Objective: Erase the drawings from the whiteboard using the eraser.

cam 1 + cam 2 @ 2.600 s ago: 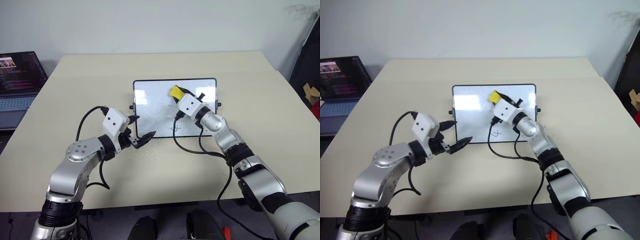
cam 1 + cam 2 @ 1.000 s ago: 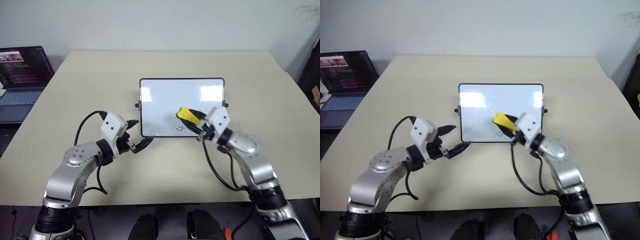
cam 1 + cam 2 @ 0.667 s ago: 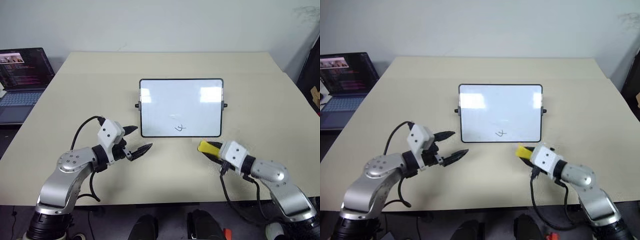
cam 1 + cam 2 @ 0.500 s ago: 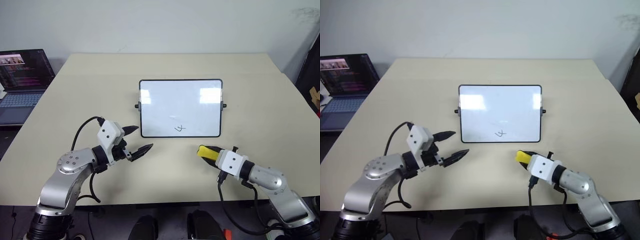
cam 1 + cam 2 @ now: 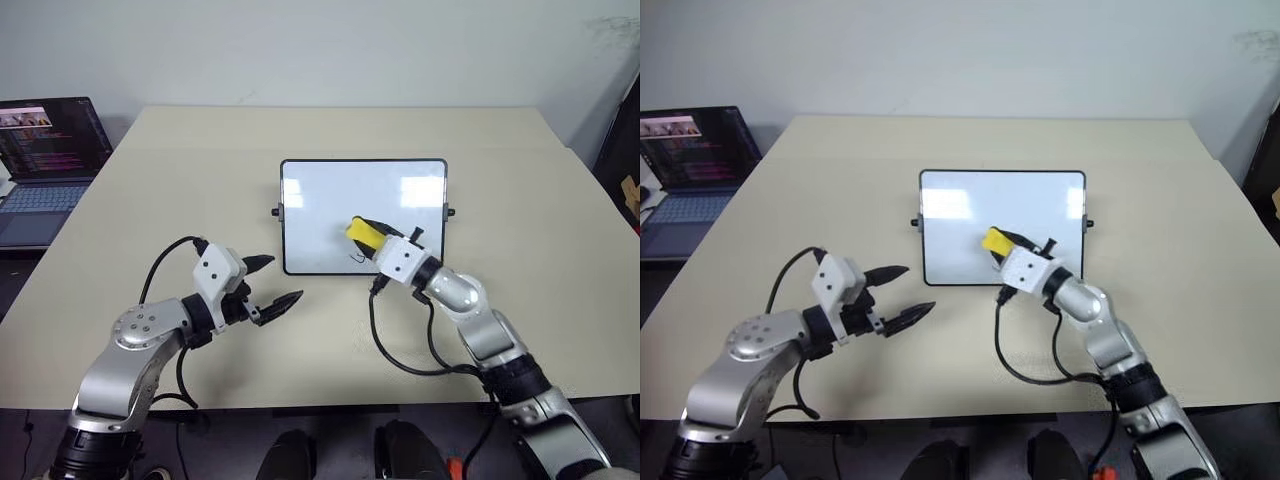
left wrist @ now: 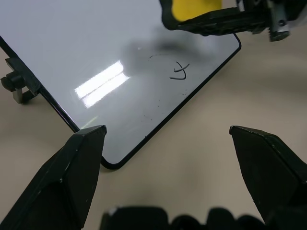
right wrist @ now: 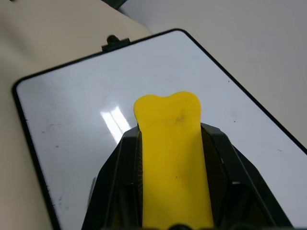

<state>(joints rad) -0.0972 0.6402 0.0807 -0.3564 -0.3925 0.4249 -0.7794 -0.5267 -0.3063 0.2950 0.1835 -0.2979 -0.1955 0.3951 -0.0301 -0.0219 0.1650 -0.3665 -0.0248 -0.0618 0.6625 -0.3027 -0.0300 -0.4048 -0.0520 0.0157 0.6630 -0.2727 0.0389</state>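
One drawing [image 5: 358, 257] left — eraser [image 5: 361, 231] back over whiteboard [image 5: 320, 210]

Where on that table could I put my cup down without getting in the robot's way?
The far strip of the table behind the whiteboard is bare, and so is the right side past the board. It is crowded at the board's near edge, where the right gripper holds the eraser, with the left gripper beside it.

Glossy whiteboard [image 5: 330, 205] (reflecting lights) lies on a matt, smooth table [image 5: 150, 200].
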